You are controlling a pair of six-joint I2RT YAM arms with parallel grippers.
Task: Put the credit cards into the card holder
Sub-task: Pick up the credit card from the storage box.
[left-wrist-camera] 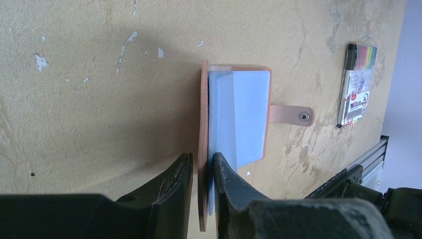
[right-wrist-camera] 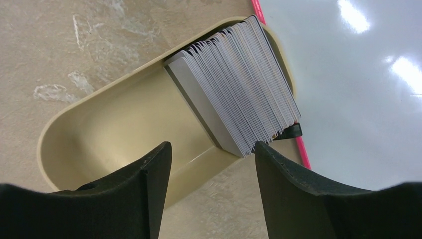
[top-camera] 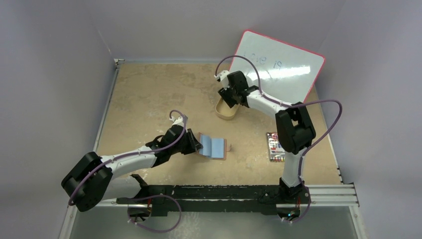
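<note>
Credit cards point(right-wrist-camera: 239, 84) in tray point(right-wrist-camera: 99, 137) show only from right wrist.

Right end effector point(right-wrist-camera: 213, 147) hangs spread above credit cards point(right-wrist-camera: 239, 84) in tray point(right-wrist-camera: 99, 137).

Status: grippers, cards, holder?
Left gripper part open around card holder flap, holder open. Right gripper open over credit cards stacked in tray, none gripped. Marker pack off to side.
</note>
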